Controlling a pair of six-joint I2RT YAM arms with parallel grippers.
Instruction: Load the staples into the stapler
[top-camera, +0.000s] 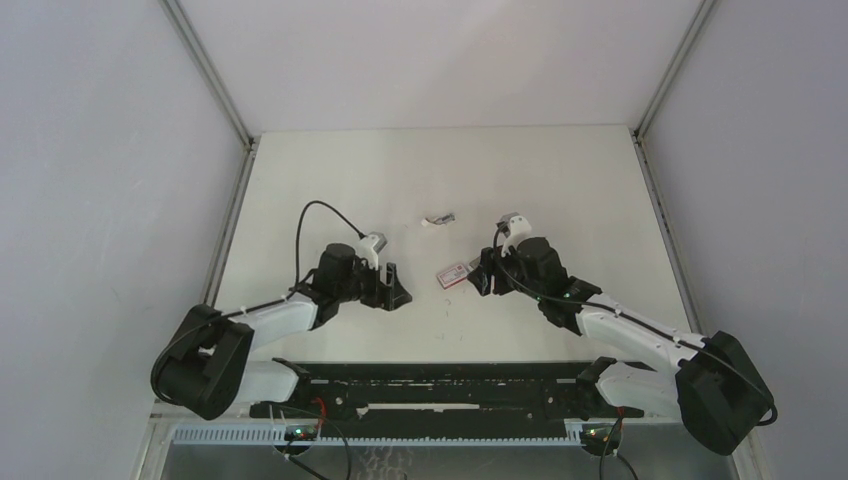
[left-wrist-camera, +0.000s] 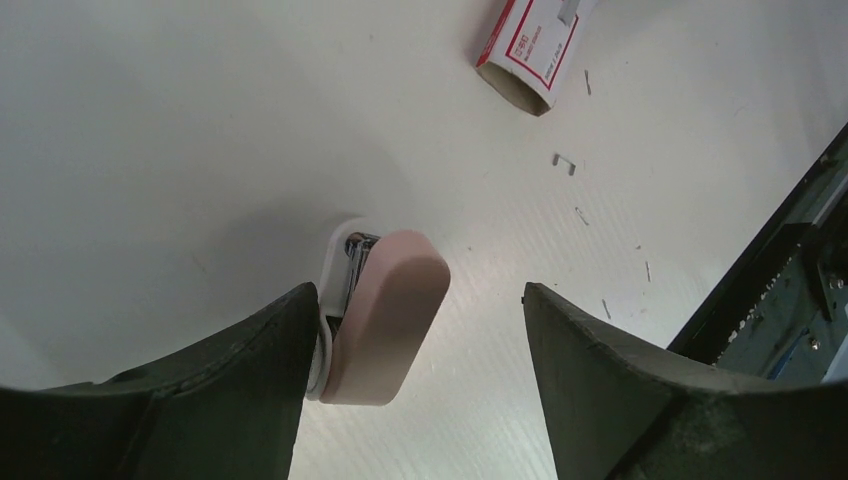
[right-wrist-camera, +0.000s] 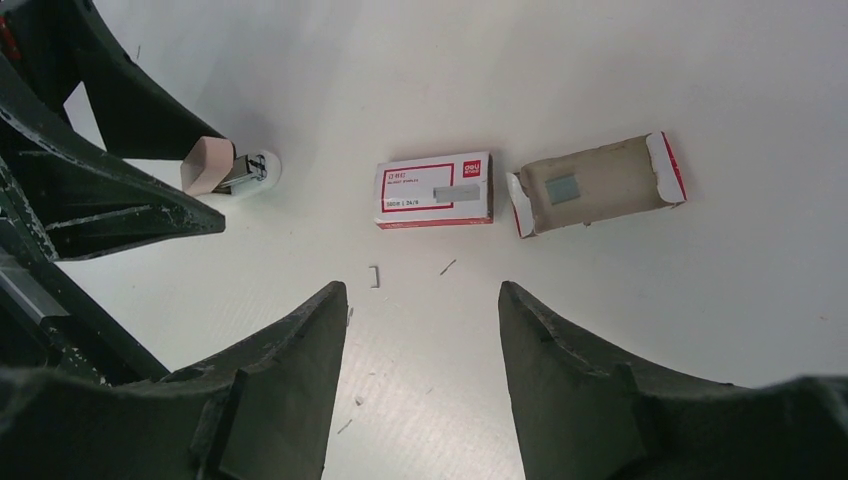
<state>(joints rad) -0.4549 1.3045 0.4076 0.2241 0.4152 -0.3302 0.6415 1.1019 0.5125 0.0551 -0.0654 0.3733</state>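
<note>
The right claw (right-wrist-camera: 420, 300) hangs open and empty over the table (right-wrist-camera: 700, 330). Just ahead of its tips lies the red-and-white sleeve (right-wrist-camera: 435, 190). Beside that, the brown tray (right-wrist-camera: 595, 185) holds 1 short strip of staples (right-wrist-camera: 563, 187). The left claw (left-wrist-camera: 418, 300) gapes too, with the pink stapler (left-wrist-camera: 385, 315) between its fingers, close against 1 of them.

Going by the top cam, the box sleeve (top-camera: 453, 273) sits on the table (top-camera: 330, 180), and the tray (top-camera: 438, 218) is close beside it, by the right claw, with staples (right-wrist-camera: 563, 187) lying in it. The stapler (right-wrist-camera: 225, 168) is over at the sleeve's 9 o'clock, and a loose staple (right-wrist-camera: 374, 276) lies near the sleeve.
</note>
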